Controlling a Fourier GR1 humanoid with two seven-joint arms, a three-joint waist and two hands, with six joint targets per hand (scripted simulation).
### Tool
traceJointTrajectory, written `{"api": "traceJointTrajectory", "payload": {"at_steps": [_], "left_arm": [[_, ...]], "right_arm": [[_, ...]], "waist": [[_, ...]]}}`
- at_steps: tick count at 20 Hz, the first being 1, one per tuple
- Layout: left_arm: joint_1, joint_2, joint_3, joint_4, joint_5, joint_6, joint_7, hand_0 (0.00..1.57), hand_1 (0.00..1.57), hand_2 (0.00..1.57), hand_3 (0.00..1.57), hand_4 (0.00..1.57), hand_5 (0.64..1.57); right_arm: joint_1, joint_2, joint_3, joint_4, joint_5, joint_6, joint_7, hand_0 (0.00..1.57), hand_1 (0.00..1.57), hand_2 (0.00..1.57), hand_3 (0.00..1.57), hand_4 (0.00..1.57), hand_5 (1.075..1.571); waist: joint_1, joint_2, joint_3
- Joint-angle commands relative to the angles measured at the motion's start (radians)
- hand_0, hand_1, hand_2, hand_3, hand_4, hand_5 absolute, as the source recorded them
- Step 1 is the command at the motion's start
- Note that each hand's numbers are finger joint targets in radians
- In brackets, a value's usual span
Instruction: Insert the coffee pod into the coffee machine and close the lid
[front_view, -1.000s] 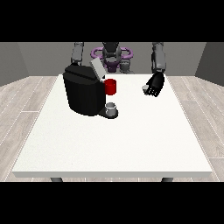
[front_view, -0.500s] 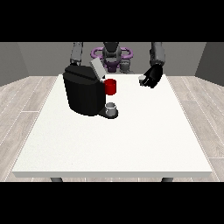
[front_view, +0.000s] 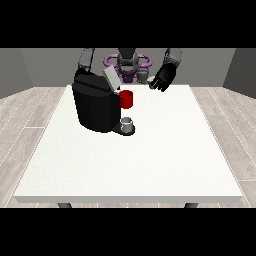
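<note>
In the front view, a large white table fills most of the scene, with the robot small behind its far edge. A black coffee machine stands on the far part of the table, towards the view's left; its grey lid is tilted up and open above the machine's top. A red part juts from the machine's front, on the side towards the view's right, and below it a small grey cup sits on the machine's dark base tray. The hand at the view's right is raised above the table's far edge, to the right of the open lid and apart from the machine. Just beside this hand, on its side towards the machine, a small pale object shows against the dark fingers; it may be the coffee pod, held at the fingertips, but it is too small to be sure, and whether the fingers close round it cannot be told. The arm at the view's left comes down behind the coffee machine, and its hand is hidden by the machine's body, so nothing of its fingers can be seen. The lid is not closed, and the pale object is still well to the right of the machine's top opening, not in it. Only 1 view is given.
</note>
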Motion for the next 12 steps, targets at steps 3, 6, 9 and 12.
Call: {"api": "traceJointTrajectory", "payload": {"at_steps": [3, 6, 9, 12], "left_arm": [[-0.085, -0.015, 0.018, -0.02, -0.001, -0.04, 0.05, 1.34, 1.34, 1.37, 1.35, 0.56, 1.571], [-0.188, -0.009, 0.083, -0.016, 0.055, -0.097, 0.093, 0.98, 0.98, 1.2, 1.37, 0.51, 1.571], [-0.233, 0.026, 0.132, 0.014, 0.081, -0.134, 0.144, 1.23, 1.23, 1.26, 1.27, 0.5, 1.571], [-0.289, 0.062, 0.155, 0.04, 0.067, -0.094, 0.144, 1.27, 1.27, 1.3, 1.27, 0.49, 1.571]], "right_arm": [[0.015, -0.013, 0.012, -0.036, -0.016, 0.05, -0.007, 0.0, 0.0, 0.0, 0.0, 0.0, 1.571], [-0.058, 0.011, 0.0, -0.035, -0.009, 0.004, 0.034, 0.0, 0.0, 0.0, 0.0, 0.0, 1.571], [-0.004, -0.029, -0.005, -0.061, -0.028, 0.06, -0.003, 0.0, 0.0, 0.0, 0.0, 0.0, 1.571], [-0.073, 0.001, 0.028, -0.125, 0.002, 0.023, 0.078, 0.0, 0.0, 0.0, 0.0, 0.0, 1.571]], "waist": [[-0.055, -0.016, -0.0001], [-0.047, 0.01, -0.0001], [-0.098, 0.012, 0.0], [-0.14, 0.068, -0.0004]]}}
